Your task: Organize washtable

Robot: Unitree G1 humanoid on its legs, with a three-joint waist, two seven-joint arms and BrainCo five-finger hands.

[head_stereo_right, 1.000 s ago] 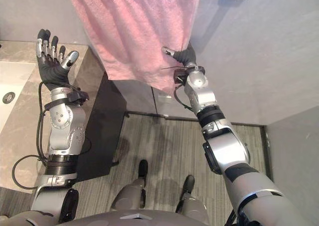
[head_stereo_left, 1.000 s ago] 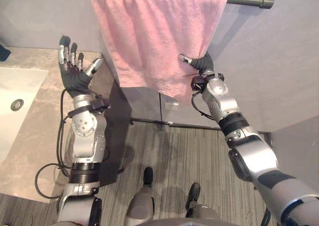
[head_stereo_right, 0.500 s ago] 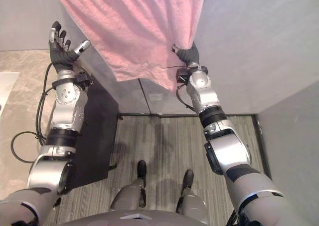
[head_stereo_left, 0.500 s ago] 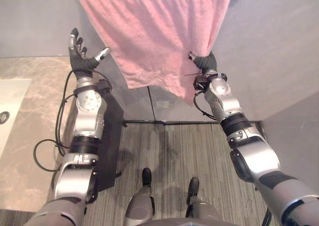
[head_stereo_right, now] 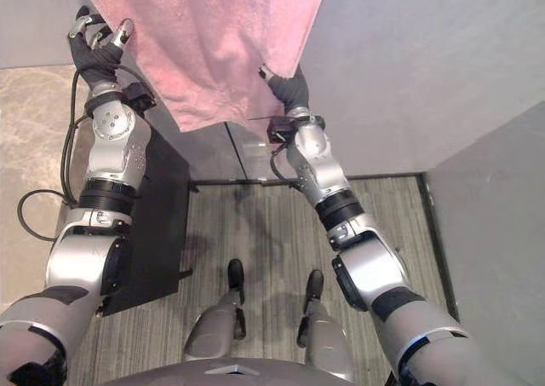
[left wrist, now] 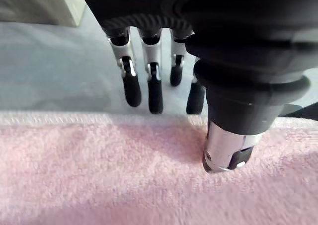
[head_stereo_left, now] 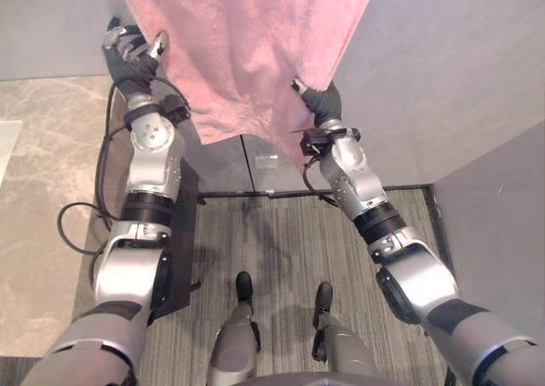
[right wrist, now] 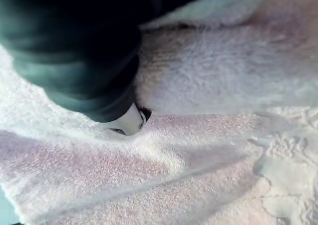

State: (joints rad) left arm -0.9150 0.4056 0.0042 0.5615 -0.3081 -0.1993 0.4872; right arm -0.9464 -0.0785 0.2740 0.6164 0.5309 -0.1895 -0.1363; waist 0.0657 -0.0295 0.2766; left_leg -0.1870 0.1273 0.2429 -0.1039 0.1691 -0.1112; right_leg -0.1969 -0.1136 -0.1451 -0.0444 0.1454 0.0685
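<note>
the marble bench lies at far left, well apart from the work. the left robot hand is raised at the left hem of the pink towel, which hangs down the wall from above, hem running top to bottom. its fingers reach past the hem over bare wall, loosely apart, and its thumb lies over the pile; nothing is clamped, and whether the thumb touches i cannot tell. across the cloth, the right robot hand sits at the lower right edge, thumb pressed into a fold, the cloth puckered there: pinched. the left hem, between fingers and thumb, looks next to be closed on.
</note>
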